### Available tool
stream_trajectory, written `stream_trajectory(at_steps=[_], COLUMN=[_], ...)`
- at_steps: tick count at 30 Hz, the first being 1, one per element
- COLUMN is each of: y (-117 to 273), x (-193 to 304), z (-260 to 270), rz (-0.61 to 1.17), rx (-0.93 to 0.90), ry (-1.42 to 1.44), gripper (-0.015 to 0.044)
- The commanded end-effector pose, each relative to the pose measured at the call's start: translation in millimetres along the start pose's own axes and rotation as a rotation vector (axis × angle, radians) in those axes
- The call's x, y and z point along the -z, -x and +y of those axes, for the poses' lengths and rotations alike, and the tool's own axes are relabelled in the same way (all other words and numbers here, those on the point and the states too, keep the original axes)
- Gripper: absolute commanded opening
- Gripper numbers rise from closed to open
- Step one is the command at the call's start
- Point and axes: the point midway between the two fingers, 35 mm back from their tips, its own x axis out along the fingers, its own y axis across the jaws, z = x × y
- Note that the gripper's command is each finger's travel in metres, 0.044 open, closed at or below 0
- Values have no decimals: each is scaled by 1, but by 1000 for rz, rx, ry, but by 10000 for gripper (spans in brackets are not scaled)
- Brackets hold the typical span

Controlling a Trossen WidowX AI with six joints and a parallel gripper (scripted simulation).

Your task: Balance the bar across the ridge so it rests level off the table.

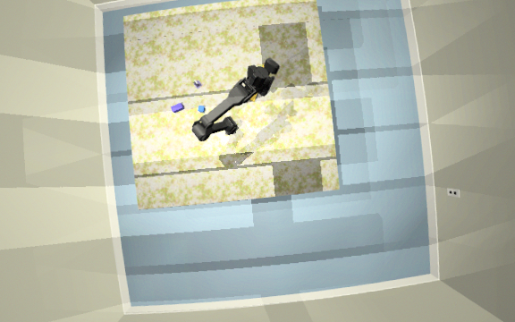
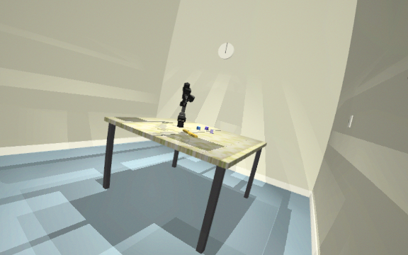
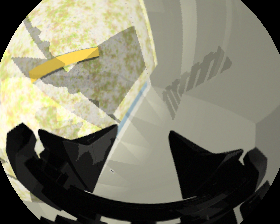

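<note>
The arm (image 1: 226, 106) is matte black throughout, built of blocky, angular links. Its gripper (image 3: 143, 151) ends in two dark wedge-shaped fingers; no markings or cables seem visible at this resolution.
</note>
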Motion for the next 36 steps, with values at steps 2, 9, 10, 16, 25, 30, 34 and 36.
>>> stream_trajectory(at_steps=[2,9,10,16,25,30,34,36], y=[-13,-32,-35,-48,-63,-68,-71,-73], x=[-8,-22,-24,-37,-56,-67,-75,-79], z=[10,32,36,56,87,105,119,125], rz=[-19,-28,-26,-2,85,159,231,272], rx=[-81,-234,-256,-389,-585,-686,-762,-798], ry=[-119,-312,-339,-494,-708,-813,-888,-924], gripper=[315,315,315,315,315,315,315,315])
